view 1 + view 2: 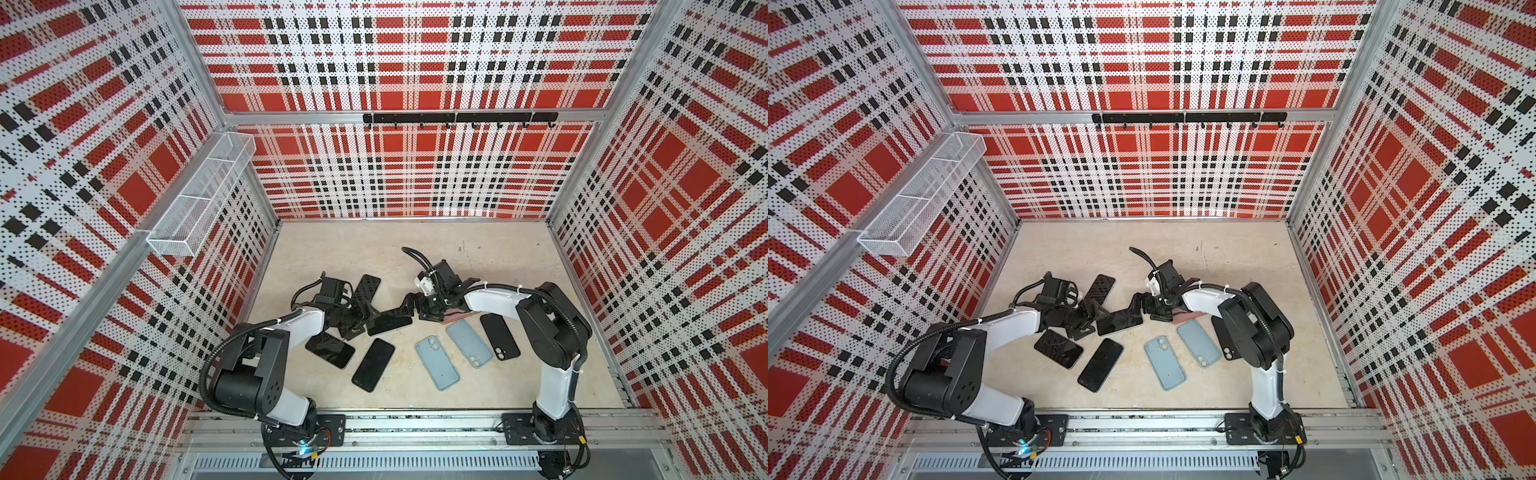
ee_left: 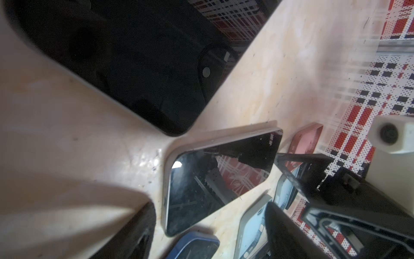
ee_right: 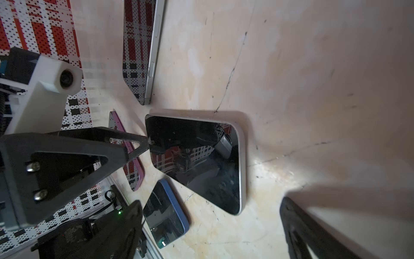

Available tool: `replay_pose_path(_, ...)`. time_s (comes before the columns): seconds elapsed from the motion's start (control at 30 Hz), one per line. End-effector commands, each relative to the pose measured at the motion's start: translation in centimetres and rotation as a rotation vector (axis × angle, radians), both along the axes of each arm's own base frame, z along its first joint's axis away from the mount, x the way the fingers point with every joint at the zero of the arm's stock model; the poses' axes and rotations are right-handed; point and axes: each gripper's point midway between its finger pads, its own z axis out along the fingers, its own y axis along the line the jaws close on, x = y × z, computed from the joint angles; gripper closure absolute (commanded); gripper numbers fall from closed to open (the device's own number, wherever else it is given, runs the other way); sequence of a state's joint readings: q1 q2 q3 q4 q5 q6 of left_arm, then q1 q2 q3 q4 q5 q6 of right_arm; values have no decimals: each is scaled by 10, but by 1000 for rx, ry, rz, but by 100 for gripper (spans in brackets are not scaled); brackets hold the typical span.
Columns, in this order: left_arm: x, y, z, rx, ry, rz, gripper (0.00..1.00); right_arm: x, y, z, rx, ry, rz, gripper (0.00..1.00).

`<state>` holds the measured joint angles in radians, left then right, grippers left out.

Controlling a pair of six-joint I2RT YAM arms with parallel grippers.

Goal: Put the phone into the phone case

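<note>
The beige table point(image 1: 498, 257) fills the floor of the plaid enclosure. The left arm point(image 1: 305, 326) and the right arm point(image 1: 494, 301) reach over it from the near edge.

On the table I count four phones, all with the screen up, and four cases. The pale-rimmed phone point(image 1: 389, 322) lies in the middle, between the two grippers. In both top views its long axis runs almost left to right, with the right end turned a little toward the back wall. One short end points to each gripper.

The other three are the plaid-mirroring phone point(image 1: 366, 290) farther back, the purple-rimmed phone point(image 3: 132, 170) and the blue-rimmed phone point(image 3: 165, 215), both nearer the front.

The cases are the front light blue case point(image 1: 437, 363), the second light blue case point(image 1: 469, 343) beside it, the black case point(image 1: 500, 336) next in the row, and the pink case point(image 1: 455, 319), partly hidden under the right arm.

The left gripper point(image 2: 209, 206) has its fingers apart and holds nothing. One finger point(image 3: 125, 145) reaches the phone's short end, but I cannot tell if it touches. The right gripper point(image 3: 210, 203) is also spread wide and empty, at the opposite end.
</note>
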<state>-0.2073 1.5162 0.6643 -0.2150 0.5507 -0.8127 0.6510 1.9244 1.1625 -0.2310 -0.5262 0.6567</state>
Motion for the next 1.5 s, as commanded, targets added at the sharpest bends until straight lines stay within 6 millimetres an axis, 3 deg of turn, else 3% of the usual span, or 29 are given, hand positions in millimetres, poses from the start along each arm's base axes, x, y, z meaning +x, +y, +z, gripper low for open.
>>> replay_pose_path(0.0, -2, -3, -5, -19, 5, 5, 24, -2, 9, -3, 42, 6, 9, 4)
replay_pose_path(0.33, -6, -5, -16, -28, 23, 4, 32, -5, 22, 0, 143, 24, 35, 7)
replay_pose_path(0.63, -8, -6, -23, -33, 37, -5, 35, -5, 31, 32, 268, -58, 70, 15)
replay_pose_path(0.83, -7, -9, -21, -42, 33, -15, 37, -6, 33, 45, 297, -101, 91, 28)
replay_pose_path(1.1, -7, -11, -22, -46, 33, -29, 37, -5, 30, 62, 320, -171, 90, 36)
replay_pose_path(1.47, -9, -15, -27, -55, 50, -52, 38, -2, 28, 61, 313, -192, 68, 59)
